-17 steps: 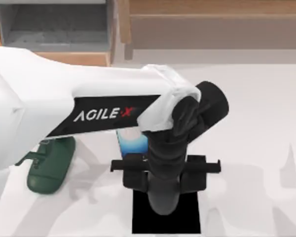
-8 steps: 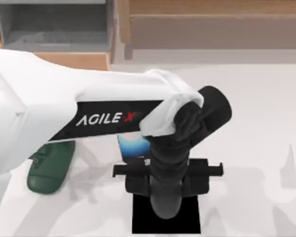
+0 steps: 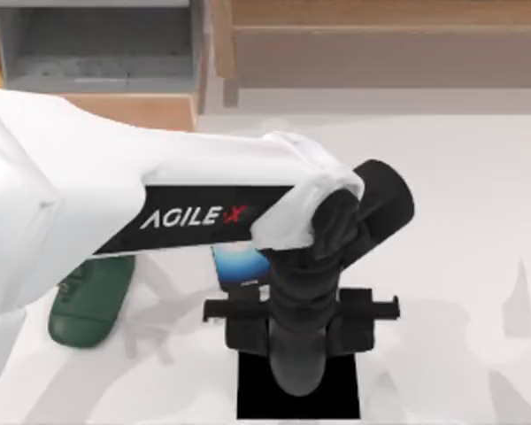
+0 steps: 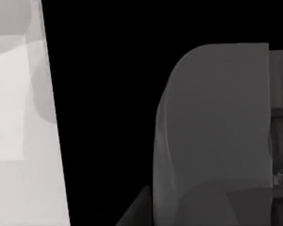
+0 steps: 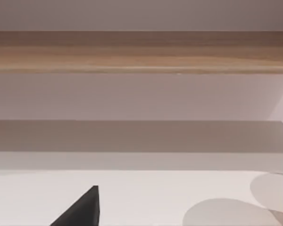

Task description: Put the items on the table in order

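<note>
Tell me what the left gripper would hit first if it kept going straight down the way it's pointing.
Most likely the flat black square pad on the white tabletop. The left gripper points down over the pad's far edge. What lies between its fingers is hidden, so depth is a guess.

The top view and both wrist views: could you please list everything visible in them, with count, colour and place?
phone: one, glowing blue-white screen, mid-table, partly under the left arm.
phone stand: one, dark green, on the table's left side.
pad: one, flat, black, square, at the near edge, centre.
mouse: one, dark grey, over the pad, close in the left wrist view.
shelf unit: one, wood and grey, behind the table.
table: one, white.
left arm: one, white and black, reaching from the left to the pad, its tool over it.
</note>
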